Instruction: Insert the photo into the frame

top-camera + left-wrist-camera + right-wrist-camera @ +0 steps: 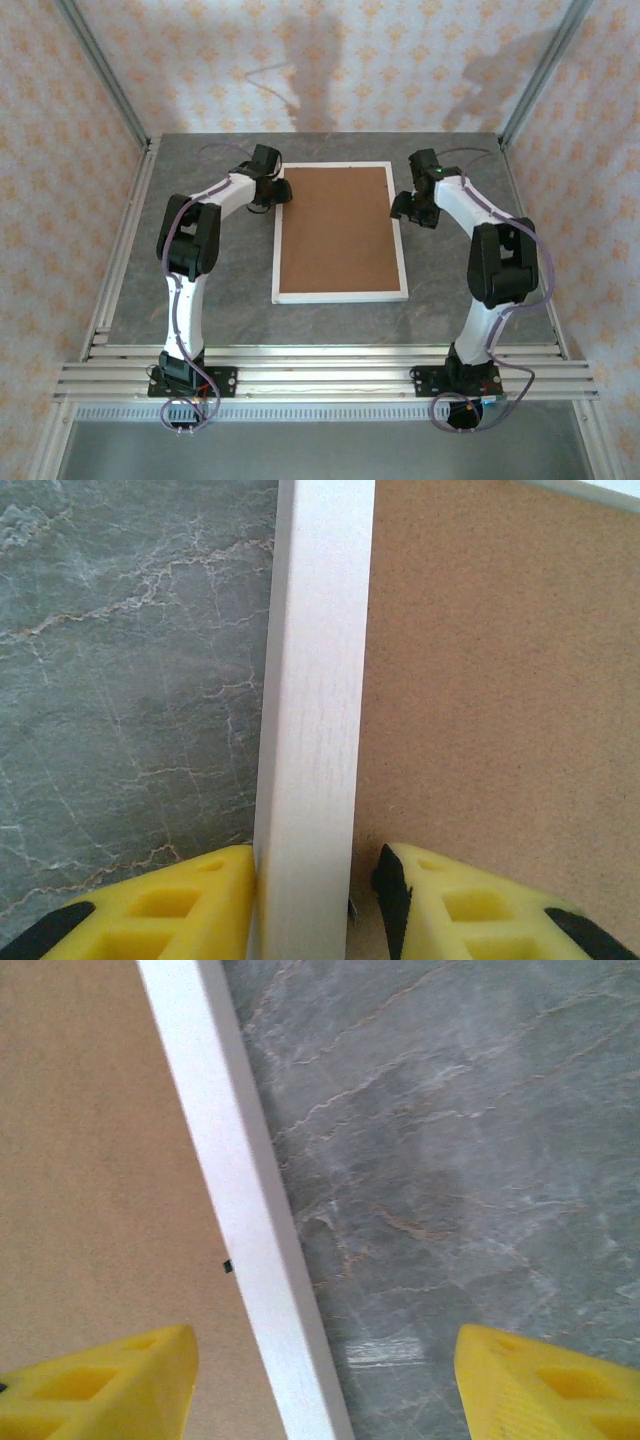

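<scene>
- Frame [340, 296] lies flat mid-worktop [240, 320], brown backing board [338, 228] filling it.
- Left hand [315, 880] clamps its left rail; right hand [325, 1360] spread wide astride the right rail.
- Steadying step, I'd say; next, right hand closes squarely.

Top view: bright, even, soft light. Two blurred grey arm shadows fall on the back wall [300, 90], so the light comes from the near side. Tabletop [220, 290] matte and evenly lit.
Left wrist view: frame [315, 680] rail nearly white, with its grain washed out toward the top. Yellow fingers [170, 910] slightly soft.
Right wrist view: small pale sheen on the tabletop beside the frame.
</scene>
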Tool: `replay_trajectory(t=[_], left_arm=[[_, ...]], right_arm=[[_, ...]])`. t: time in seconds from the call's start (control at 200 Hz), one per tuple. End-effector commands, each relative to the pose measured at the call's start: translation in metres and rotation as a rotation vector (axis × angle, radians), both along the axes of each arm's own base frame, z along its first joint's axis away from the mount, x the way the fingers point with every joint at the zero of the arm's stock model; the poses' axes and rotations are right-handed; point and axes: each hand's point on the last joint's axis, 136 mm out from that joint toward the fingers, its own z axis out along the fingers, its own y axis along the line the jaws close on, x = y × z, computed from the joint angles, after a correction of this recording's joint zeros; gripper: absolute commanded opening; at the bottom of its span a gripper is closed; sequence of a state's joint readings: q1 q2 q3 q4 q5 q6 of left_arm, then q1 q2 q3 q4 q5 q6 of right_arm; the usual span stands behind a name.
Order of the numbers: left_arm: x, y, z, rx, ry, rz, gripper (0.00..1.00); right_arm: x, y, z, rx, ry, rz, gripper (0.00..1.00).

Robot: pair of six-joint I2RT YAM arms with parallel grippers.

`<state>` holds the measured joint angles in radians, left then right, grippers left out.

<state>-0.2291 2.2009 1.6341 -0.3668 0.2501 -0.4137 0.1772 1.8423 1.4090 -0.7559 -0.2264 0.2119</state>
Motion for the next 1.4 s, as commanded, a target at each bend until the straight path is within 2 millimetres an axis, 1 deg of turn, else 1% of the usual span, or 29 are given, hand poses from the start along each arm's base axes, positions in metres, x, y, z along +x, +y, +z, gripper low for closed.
replay_trajectory(t=[0.0, 0.41, 0.566, 0.646, 0.746, 0.856, 0.981, 1.136, 1.191, 1.391], left_arm=[[-0.028, -0.004, -0.019, 0.022, 0.103, -0.034, 0.40], [-0.028, -0.005, -0.017, 0.014, 0.103, -0.030, 0.40], [-0.028, -0.006, -0.018, 0.011, 0.103, -0.030, 0.40], [-0.028, -0.006, -0.017, 0.011, 0.102, -0.030, 0.40], [-0.029, -0.006, -0.017, 0.015, 0.104, -0.032, 0.40], [-0.029, -0.005, -0.018, 0.015, 0.104, -0.031, 0.40], [-0.029, -0.006, -0.018, 0.011, 0.104, -0.030, 0.40], [-0.029, -0.006, -0.018, 0.012, 0.104, -0.031, 0.40], [-0.030, -0.006, -0.018, 0.013, 0.106, -0.033, 0.40], [-0.029, -0.005, -0.017, 0.015, 0.104, -0.033, 0.40]], right_arm=[[-0.013, -0.009, -0.011, -0.043, 0.046, 0.001, 0.69], [-0.011, 0.000, -0.055, -0.010, 0.122, 0.013, 0.69], [-0.010, 0.000, -0.064, -0.009, 0.130, 0.011, 0.69], [-0.006, -0.002, -0.058, -0.023, 0.113, 0.008, 0.69], [0.000, -0.009, -0.042, -0.061, 0.064, 0.000, 0.69], [0.006, -0.011, -0.027, -0.076, 0.030, 0.004, 0.69], [0.007, -0.012, -0.027, -0.082, 0.031, 0.003, 0.69], [0.003, -0.009, -0.038, -0.063, 0.058, 0.003, 0.69], [0.003, -0.009, -0.038, -0.060, 0.052, 0.001, 0.69], [0.009, -0.013, -0.016, -0.080, 0.002, -0.001, 0.70]])
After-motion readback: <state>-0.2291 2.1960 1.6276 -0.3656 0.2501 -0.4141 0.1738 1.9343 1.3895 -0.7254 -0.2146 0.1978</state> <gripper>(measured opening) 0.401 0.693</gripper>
